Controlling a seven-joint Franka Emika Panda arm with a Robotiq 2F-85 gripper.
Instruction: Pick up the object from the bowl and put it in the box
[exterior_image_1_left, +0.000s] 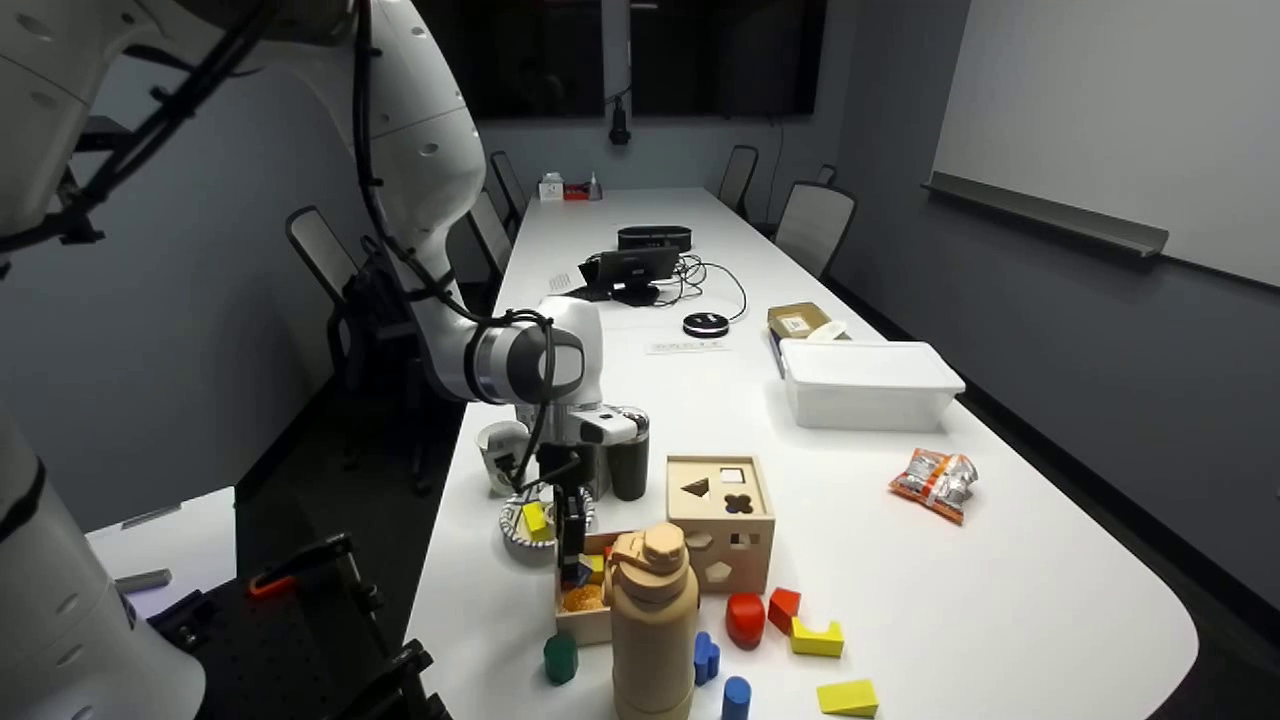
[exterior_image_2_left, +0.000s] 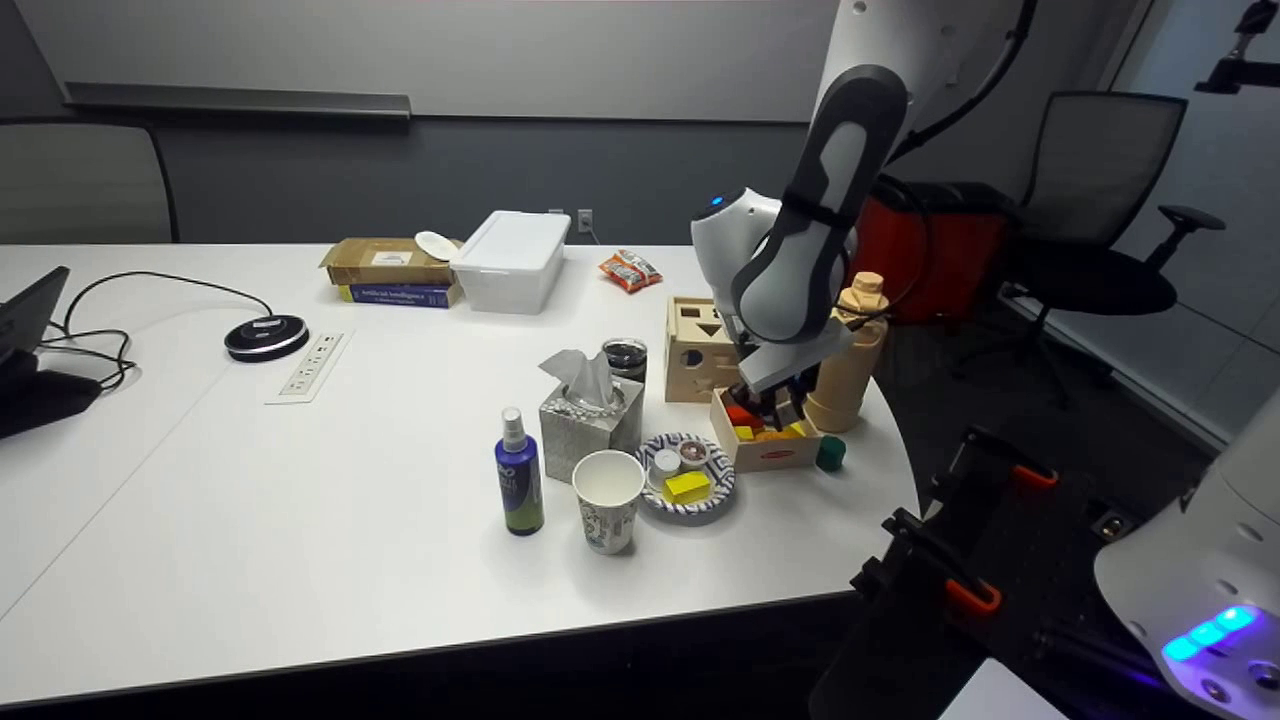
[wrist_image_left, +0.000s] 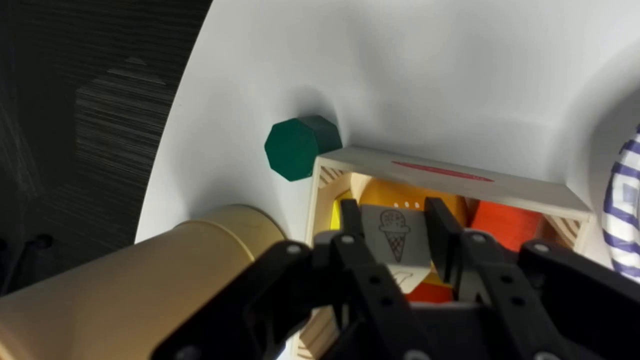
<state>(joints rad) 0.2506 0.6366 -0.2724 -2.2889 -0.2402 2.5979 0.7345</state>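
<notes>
Block (wrist_image_left: 397, 235) pinched between jaws, held over or just inside box (wrist_image_left: 525, 191); which, cannot be told. Bowl (exterior_image_2_left: 722, 478) seen just beside box, yellow piece (exterior_image_2_left: 687, 488) and 2 round items (exterior_image_2_left: 664, 464) held within.

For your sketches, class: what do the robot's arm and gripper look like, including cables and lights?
The arm is white and rounded, with dark grey panels; black cables run along it, and blue lights glow on its base. The gripper is black, with two slim fingers and round silvery screws.
</notes>
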